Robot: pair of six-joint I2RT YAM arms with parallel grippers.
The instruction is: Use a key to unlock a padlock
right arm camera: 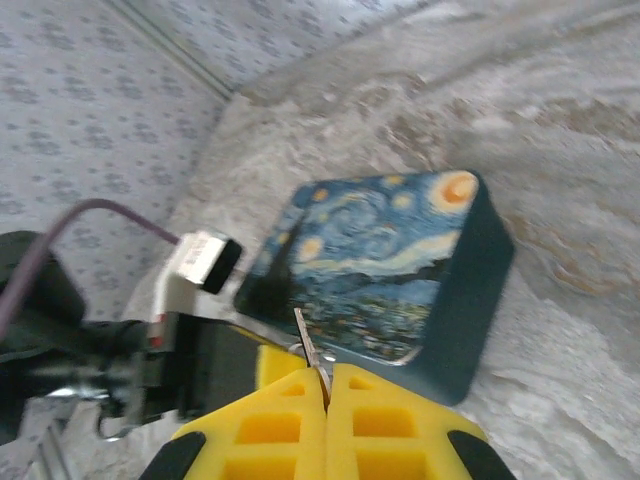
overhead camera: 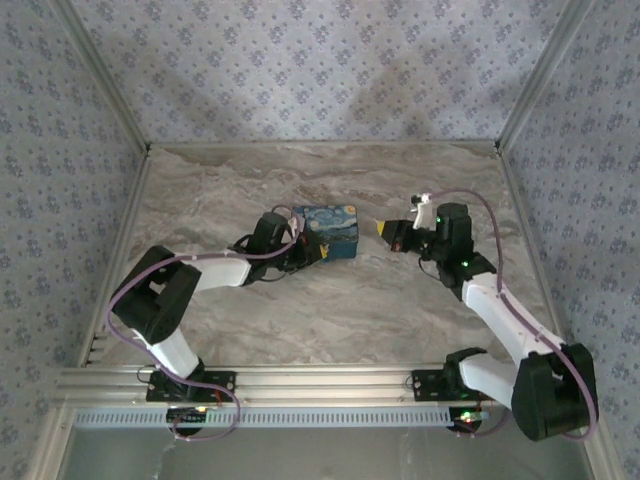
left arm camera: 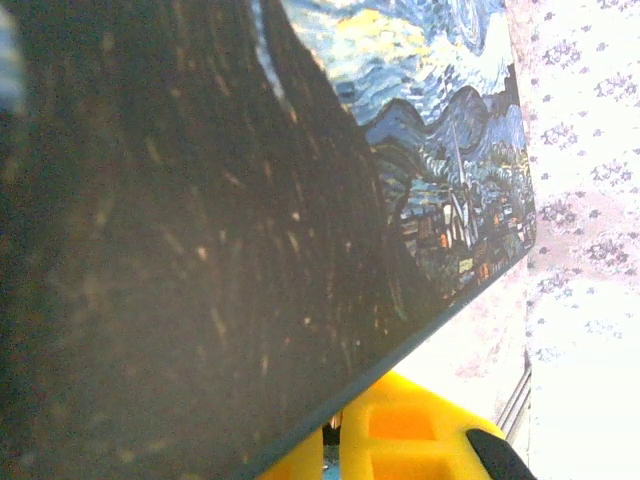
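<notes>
Metal key point(right arm camera: 305, 340) pinched in fully closed right gripper point(right arm camera: 326, 375), lower centre, blade aimed toward painted box point(right arm camera: 380, 270); left gripper point(overhead camera: 296, 252) closed at box end, likely steadying it.

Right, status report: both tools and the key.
Left tool shut, at painted box's left end. Right tool shut on key, blade pointing at box. Gap between them unobstructed.

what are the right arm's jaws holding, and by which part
A thin silvery key, pinched by its head end between the shut yellow jaws of the right arm; the head is hidden, the blade pokes out toward the blue swirl-painted box.
</notes>
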